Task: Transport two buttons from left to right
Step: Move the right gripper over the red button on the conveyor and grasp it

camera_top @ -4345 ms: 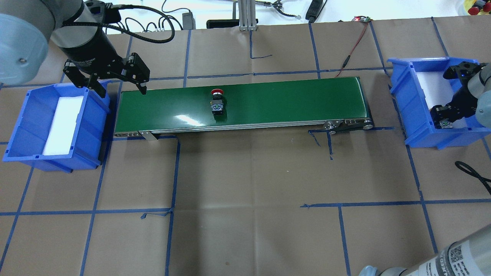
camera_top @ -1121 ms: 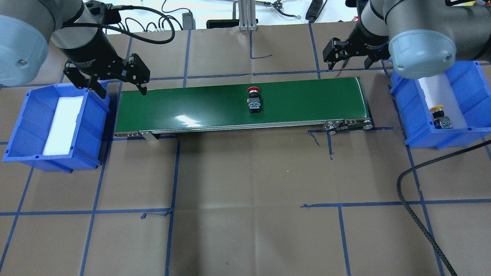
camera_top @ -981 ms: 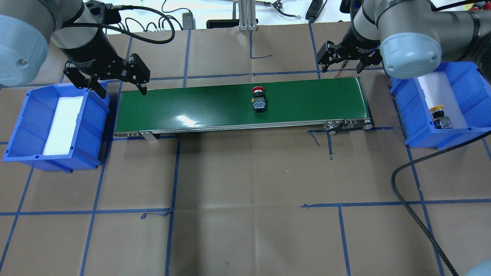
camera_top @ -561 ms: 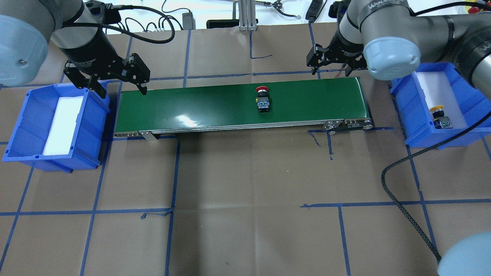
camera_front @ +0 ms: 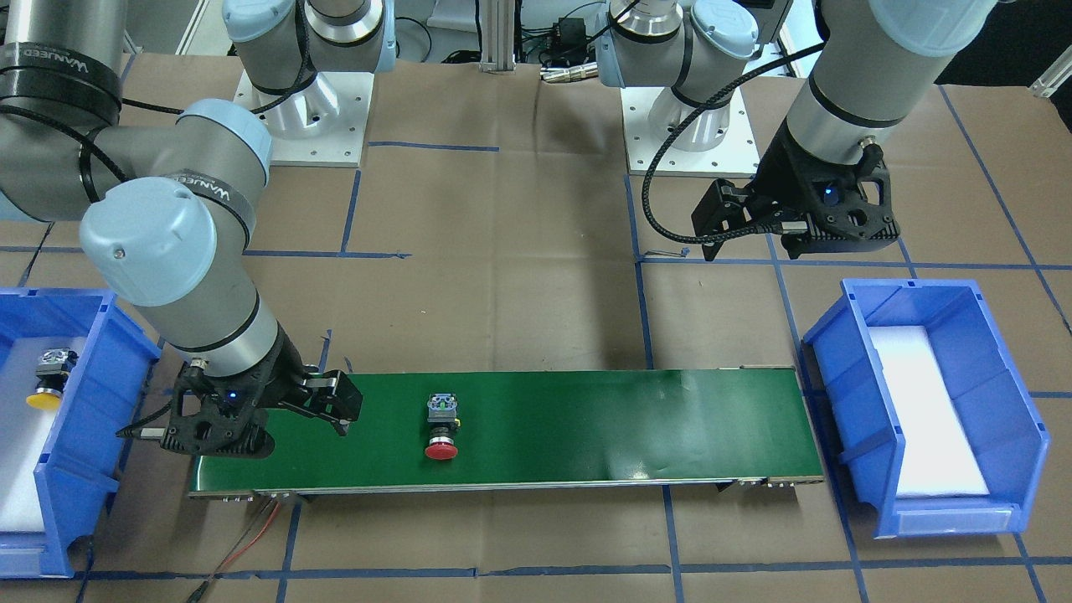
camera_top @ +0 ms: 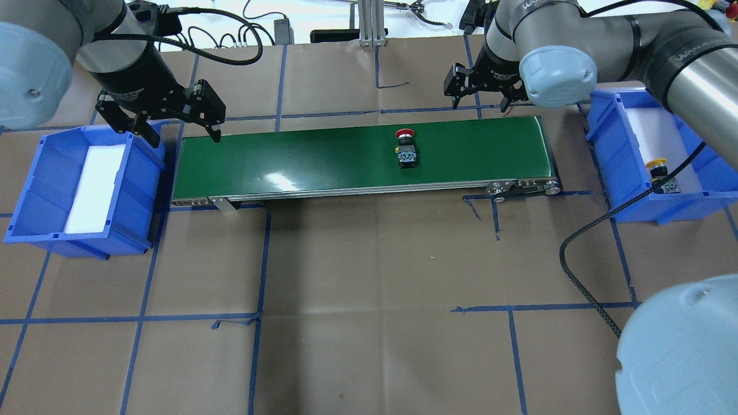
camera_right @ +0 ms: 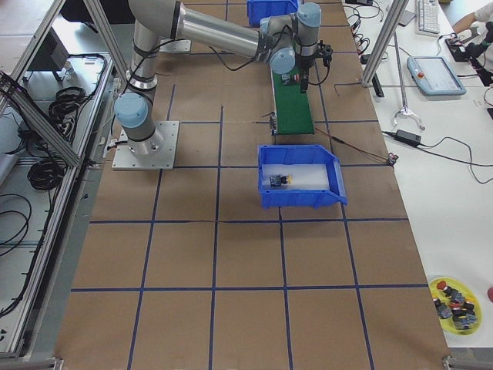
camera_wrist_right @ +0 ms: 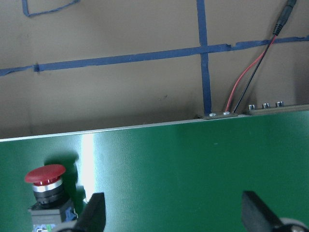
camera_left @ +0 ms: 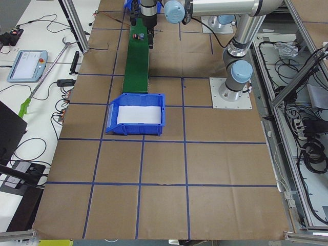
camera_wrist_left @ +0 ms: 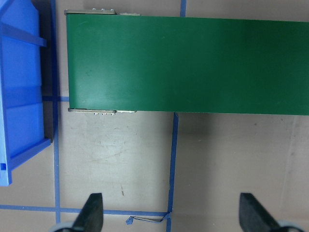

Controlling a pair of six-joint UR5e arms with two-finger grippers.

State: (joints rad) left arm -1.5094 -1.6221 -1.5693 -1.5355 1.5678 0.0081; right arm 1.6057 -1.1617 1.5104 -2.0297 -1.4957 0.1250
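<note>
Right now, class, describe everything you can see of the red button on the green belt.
The red button has a red mushroom cap, a silvery collar and a blocky black-and-grey body with a green spot. It lies on its side on the green belt, right of its middle, cap pointing away from the robot. Only the belt touches it; the open right tool is clear of it.

Long green belt [camera_top: 323,155] in middle of brown table [camera_top: 375,259]. Blue box [camera_top: 34,190] at one end of belt, other blue box [camera_top: 611,155] at far end. White pad [camera_top: 95,187] inside first box. Blue tape lines [camera_top: 264,259] cross table. Red-and-black wire [camera_wrist_right: 245,77] runs to belt edge. Tablet [camera_left: 26,65] on white side desk.
</note>
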